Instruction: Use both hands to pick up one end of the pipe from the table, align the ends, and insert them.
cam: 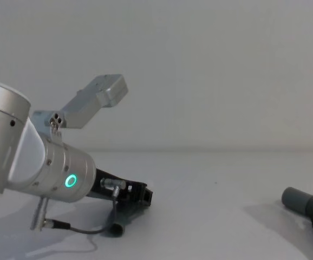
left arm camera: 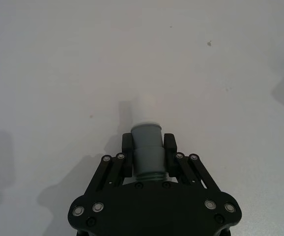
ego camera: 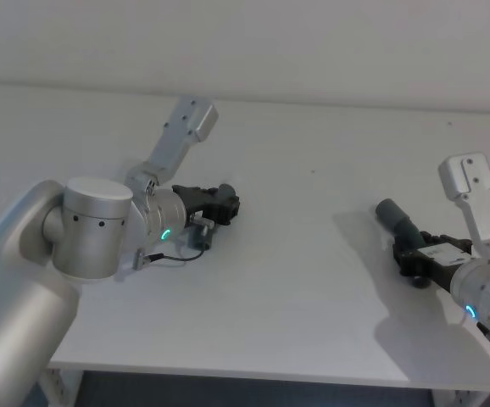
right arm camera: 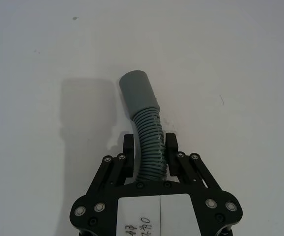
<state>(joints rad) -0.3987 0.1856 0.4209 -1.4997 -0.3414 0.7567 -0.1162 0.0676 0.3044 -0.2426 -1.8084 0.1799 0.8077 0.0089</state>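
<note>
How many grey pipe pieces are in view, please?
2. A straight dark grey pipe piece sits in the black plastic left gripper, at the white table's left; a curved ribbed grey hose sits in the right gripper, at its right.

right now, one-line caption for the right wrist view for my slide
Right black plastic hand closing on the dark grey ribbed curved hose, its smooth round cuff resting on the white table.

Plain pale wall (cam: 210,65) standing at the back, dark strip of floor (ego camera: 253,394) showing along the head view's lower edge.
</note>
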